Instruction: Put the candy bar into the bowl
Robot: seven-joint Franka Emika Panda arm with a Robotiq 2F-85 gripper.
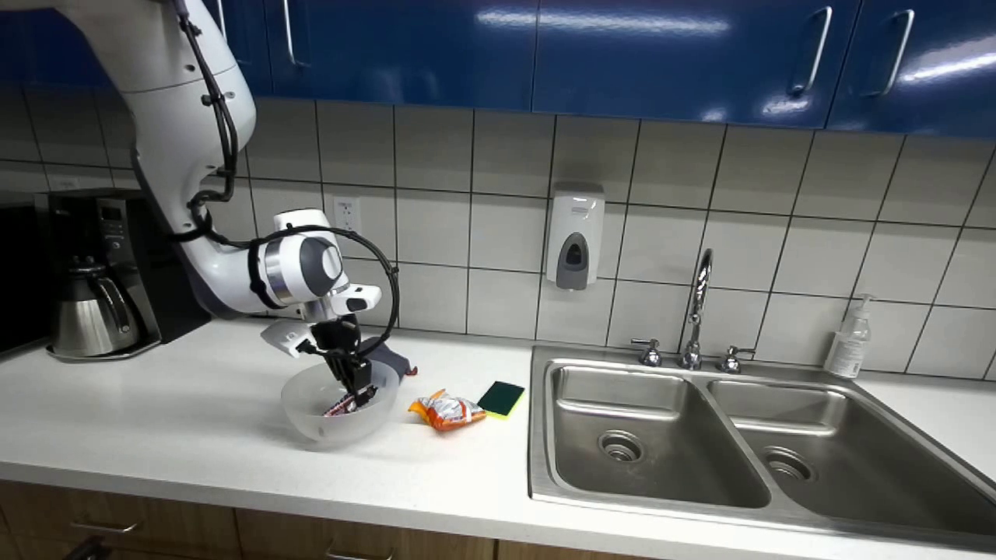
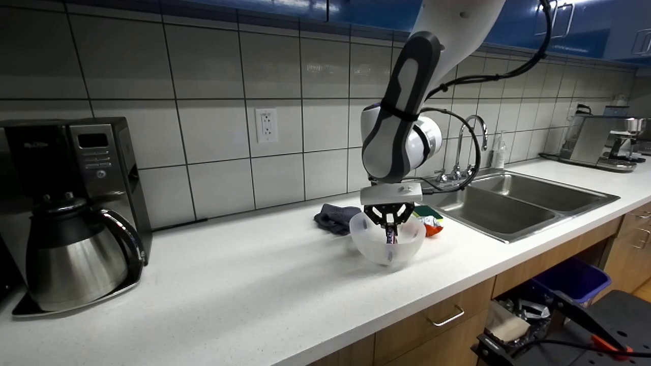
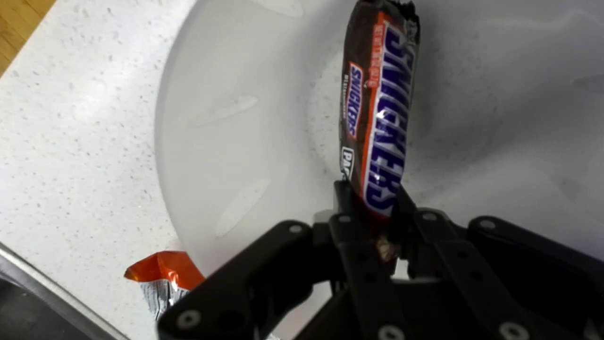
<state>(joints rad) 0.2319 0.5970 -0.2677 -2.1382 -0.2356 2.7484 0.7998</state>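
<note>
The candy bar (image 3: 382, 108) has a dark brown wrapper with a blue-and-white label and red edging. The gripper (image 3: 375, 196) is shut on its near end, and the rest of the bar points away from the fingers. The bowl (image 3: 203, 137) is round, translucent and whitish, and lies beneath the bar. In both exterior views the fingers (image 1: 360, 395) (image 2: 390, 226) reach down inside the rim of the bowl (image 1: 307, 408) (image 2: 368, 246). The bar (image 1: 340, 405) (image 2: 391, 237) is inside the bowl, tilted. I cannot tell whether it touches the bowl's bottom.
An orange-and-silver packet (image 1: 447, 411) and a dark green and yellow sponge (image 1: 502, 397) lie between the bowl and the steel sink (image 1: 542, 443). A grey cloth (image 2: 335, 218) lies behind the bowl. A coffee maker (image 2: 76, 168) with a steel jug stands on the counter (image 2: 229, 284).
</note>
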